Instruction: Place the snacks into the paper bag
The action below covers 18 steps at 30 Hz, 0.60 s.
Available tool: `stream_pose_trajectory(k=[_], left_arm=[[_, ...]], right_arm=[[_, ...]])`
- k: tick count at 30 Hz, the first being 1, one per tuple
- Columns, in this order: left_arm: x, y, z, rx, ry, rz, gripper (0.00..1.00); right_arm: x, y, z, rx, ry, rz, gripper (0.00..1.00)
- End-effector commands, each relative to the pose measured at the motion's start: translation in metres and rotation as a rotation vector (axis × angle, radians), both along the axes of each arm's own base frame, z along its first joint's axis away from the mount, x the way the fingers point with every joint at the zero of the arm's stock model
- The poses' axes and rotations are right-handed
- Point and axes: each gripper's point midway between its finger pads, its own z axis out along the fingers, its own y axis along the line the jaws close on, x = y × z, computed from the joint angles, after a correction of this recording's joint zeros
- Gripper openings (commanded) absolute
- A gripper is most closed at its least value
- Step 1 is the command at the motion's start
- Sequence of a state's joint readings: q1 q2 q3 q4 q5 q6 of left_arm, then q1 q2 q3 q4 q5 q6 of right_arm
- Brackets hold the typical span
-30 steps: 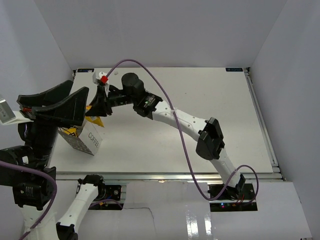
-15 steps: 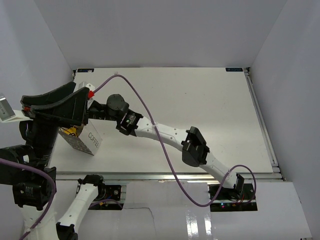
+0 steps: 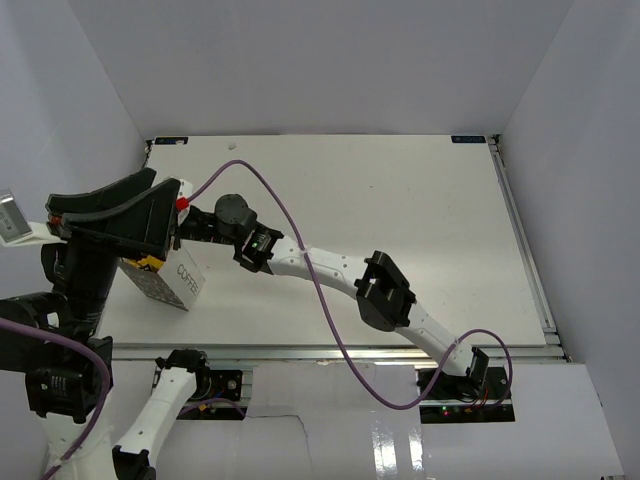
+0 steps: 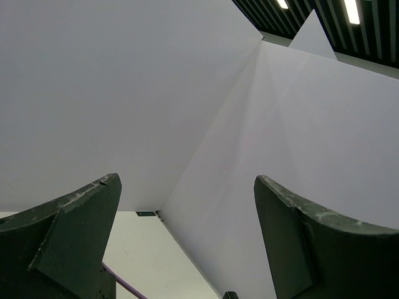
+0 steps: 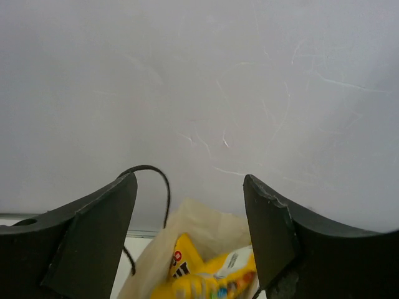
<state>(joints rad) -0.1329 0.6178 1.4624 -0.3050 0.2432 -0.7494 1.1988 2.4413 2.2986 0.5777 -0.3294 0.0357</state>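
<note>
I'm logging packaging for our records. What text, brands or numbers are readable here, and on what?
"COFFEE": black print on the paper bag.
Yellow snack packet inside the bag: its print is partly hidden.
Small blue label at the far right: too small to read.

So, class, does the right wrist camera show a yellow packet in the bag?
Yes, a yellow packet lies in the open mouth of the bag.
</note>
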Motion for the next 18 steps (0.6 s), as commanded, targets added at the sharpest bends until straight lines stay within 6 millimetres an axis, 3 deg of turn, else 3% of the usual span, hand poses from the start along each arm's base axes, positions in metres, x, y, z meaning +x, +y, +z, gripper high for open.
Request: stream_pose_trajectory(k=[1,9,11,12,13,14,15,16,17,18], left_arm=[[0.002,-0.004,-0.005,0.001,0.021,-0.025,0.98],[0.004,-0.007,-0.007,0.008,0.026,-0.041,0.98],[0.007,-0.01,-0.009,0.022,0.032,-0.054,0.98],[0.01,-0.012,-0.013,0.03,0.042,-0.059,0.98],[0.012,-0.015,-0.017,0.043,0.051,-0.075,0.98],[0.016,-0.017,-0.021,0.049,0.062,-0.081,0.98],[0.019,-0.02,-0.026,0.057,0.072,-0.095,0.98],[0.024,-0.026,-0.036,0.081,0.088,-0.123,0.98],[0.028,-0.029,-0.042,0.094,0.098,-0.141,0.98],[0.037,-0.034,-0.054,0.109,0.122,-0.161,0.98]], right_arm=[[-0.01,-0.013,0.044,0.1,-0.074,0.007,0.76],[-0.015,-0.025,0.062,0.072,-0.122,0.016,0.79],[-0.017,-0.038,0.076,0.045,-0.125,0.048,0.8],[-0.015,-0.043,0.068,-0.026,-0.097,0.061,0.82],[-0.01,-0.062,0.074,-0.064,-0.082,0.084,0.91],[-0.005,-0.073,0.065,-0.118,-0.056,0.094,1.0],[0.003,-0.086,0.046,-0.218,-0.007,0.097,0.9],[0.019,-0.118,0.031,-0.292,0.053,0.103,0.9],[0.027,-0.136,0.014,-0.349,0.087,0.107,0.9],[0.06,-0.171,-0.007,-0.418,0.148,0.058,0.9]])
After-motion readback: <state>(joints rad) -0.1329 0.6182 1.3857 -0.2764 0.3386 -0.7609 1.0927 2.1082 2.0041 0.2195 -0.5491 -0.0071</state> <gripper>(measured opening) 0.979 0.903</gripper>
